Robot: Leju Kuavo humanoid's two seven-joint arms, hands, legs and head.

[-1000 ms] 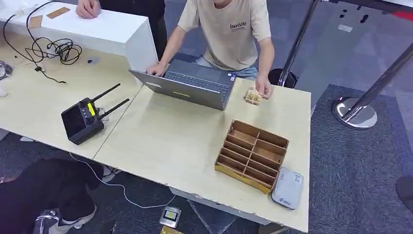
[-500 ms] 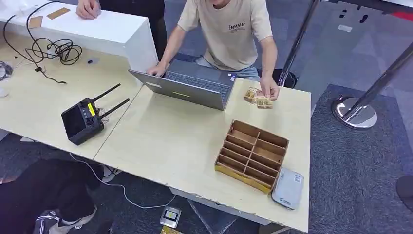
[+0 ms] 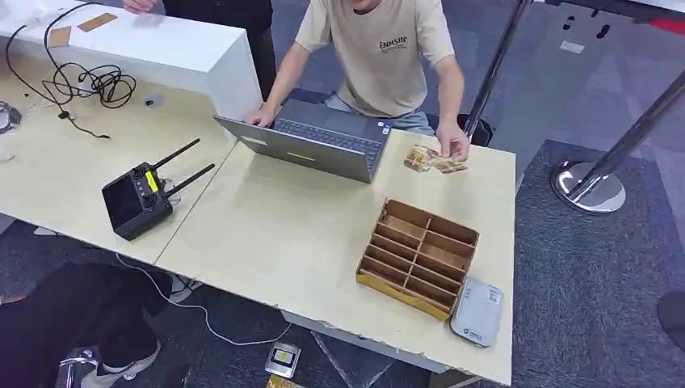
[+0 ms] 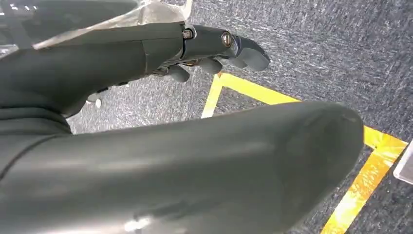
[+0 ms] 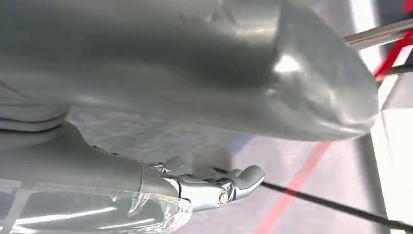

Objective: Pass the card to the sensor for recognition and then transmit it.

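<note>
Pale wooden table (image 3: pixel 283 234) holds cards (image 3: pixel 428 160) at its far edge under a person's hand (image 3: pixel 454 147), beside a laptop (image 3: pixel 315 141), while the left hand (image 4: pixel 214 46) and right hand (image 5: pixel 214 187) hang empty, fingers loosely apart.

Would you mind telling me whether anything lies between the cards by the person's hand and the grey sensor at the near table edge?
Yes: the wooden divided tray sits on the table between the cards, which the person's hand touches, and the grey sensor.

Pale wooden tables (image 3: pixel 266 226) stand on grey carpet (image 3: pixel 598 267).
</note>
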